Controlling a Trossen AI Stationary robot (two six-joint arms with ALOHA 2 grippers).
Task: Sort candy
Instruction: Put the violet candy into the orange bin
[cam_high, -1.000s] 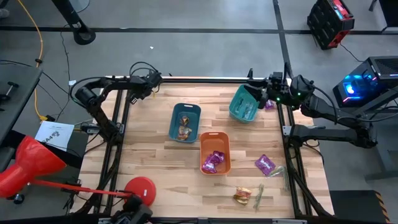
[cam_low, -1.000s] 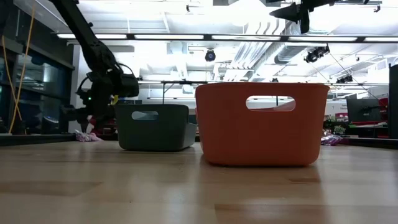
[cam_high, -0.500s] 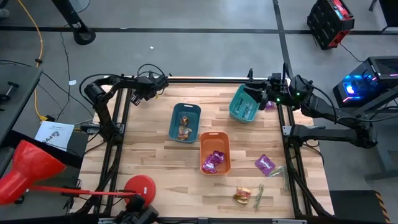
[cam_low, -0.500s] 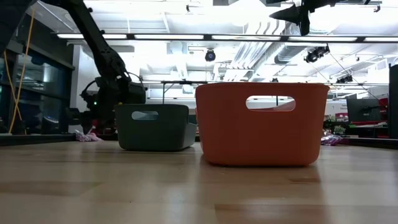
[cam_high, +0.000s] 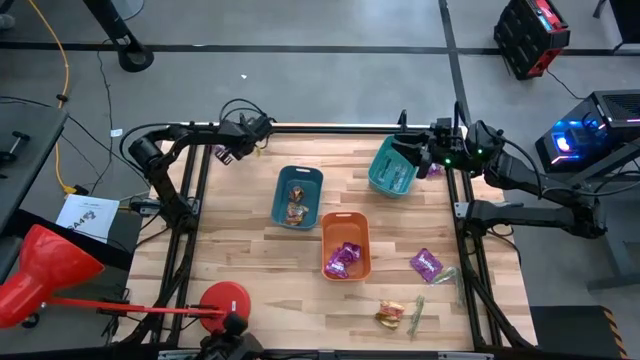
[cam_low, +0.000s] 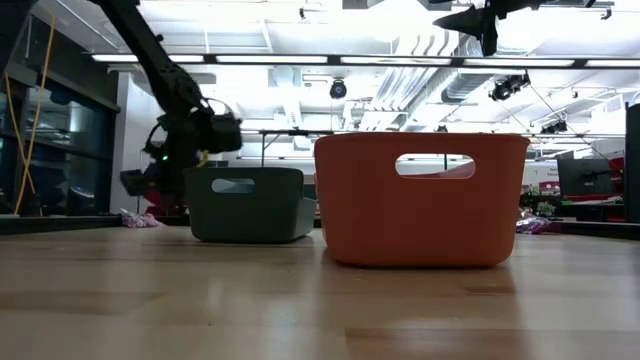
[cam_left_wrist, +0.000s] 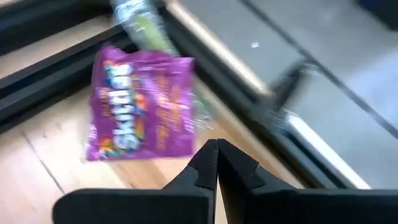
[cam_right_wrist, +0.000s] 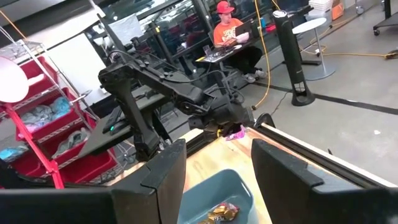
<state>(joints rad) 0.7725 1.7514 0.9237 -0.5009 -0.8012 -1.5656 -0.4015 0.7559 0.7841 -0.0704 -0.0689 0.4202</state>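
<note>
My left gripper (cam_left_wrist: 216, 155) is shut and empty at the table's far left corner (cam_high: 240, 138). Just beyond its tips a purple packet (cam_left_wrist: 140, 102) lies flat on the wood by the frame rail, with a pale green stick (cam_left_wrist: 140, 22) behind it. My right gripper (cam_right_wrist: 217, 177) is part open, high above the far right rim of a tilted teal bin (cam_high: 392, 165). A blue bin (cam_high: 297, 196) holds orange-gold candy (cam_high: 295, 212), and an orange bin (cam_high: 346, 246) holds purple packets (cam_high: 343, 260). Loose candy lies near right: a purple packet (cam_high: 426, 264), an orange-gold sweet (cam_high: 389, 315) and a green stick (cam_high: 417, 313). My left gripper touches nothing. My right gripper hangs well above the teal bin's far right rim (cam_high: 410, 150), coming from the table's right side; it does not touch the bin.
Black frame rails (cam_high: 195, 200) run along the table's left and right sides. A red stand (cam_high: 225, 300) sits at the near left corner. Bare wood lies on the left half (cam_high: 240, 250). A person sits in the room beyond (cam_right_wrist: 233, 34).
My left gripper has moved along the far edge toward the table's right and risen a little. The purple packet on the wood has stayed where it was.
</note>
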